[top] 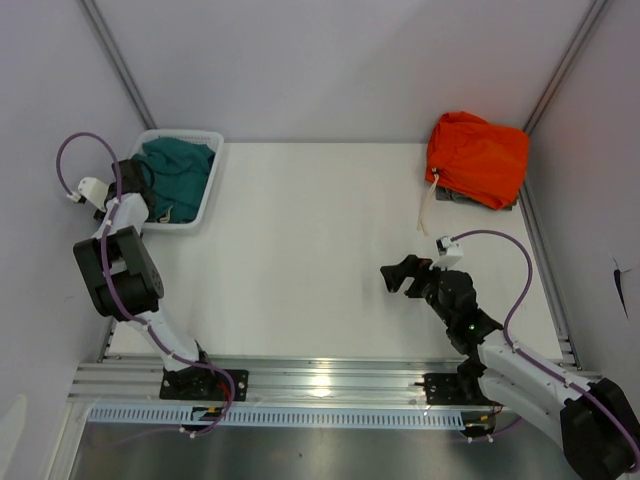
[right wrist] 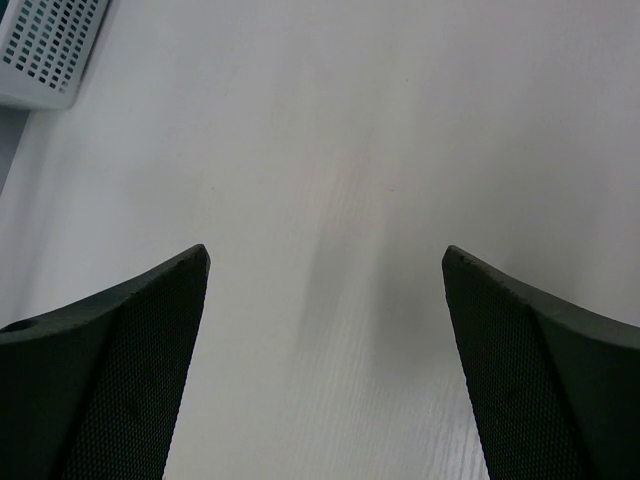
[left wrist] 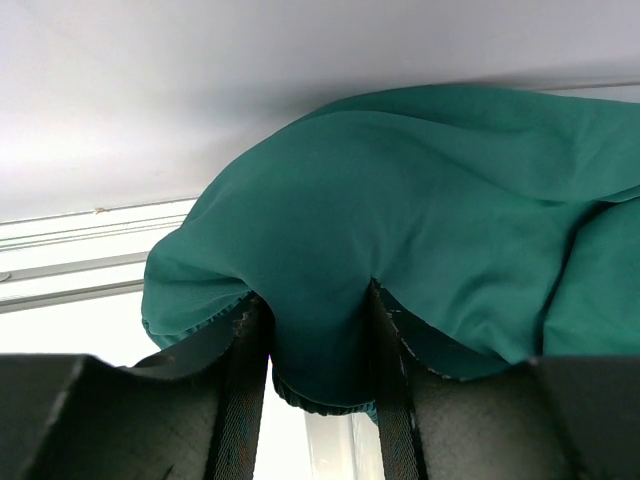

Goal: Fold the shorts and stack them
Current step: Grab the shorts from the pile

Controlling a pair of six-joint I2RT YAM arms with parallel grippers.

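left gripper [left wrist: 314,300]: part open around a fold of the teal shorts [left wrist: 420,200], not yet closed on it, can't see how deep | shorts: bunched in the white bin [top: 213,185], far-left corner | feel: probably light and floppy, best grabbed at the waistband | right gripper [right wrist: 325,262]: wide open above the table [top: 300,250]

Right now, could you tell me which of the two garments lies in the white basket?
The teal-green shorts, far left; the orange garment sits on the table, far right.
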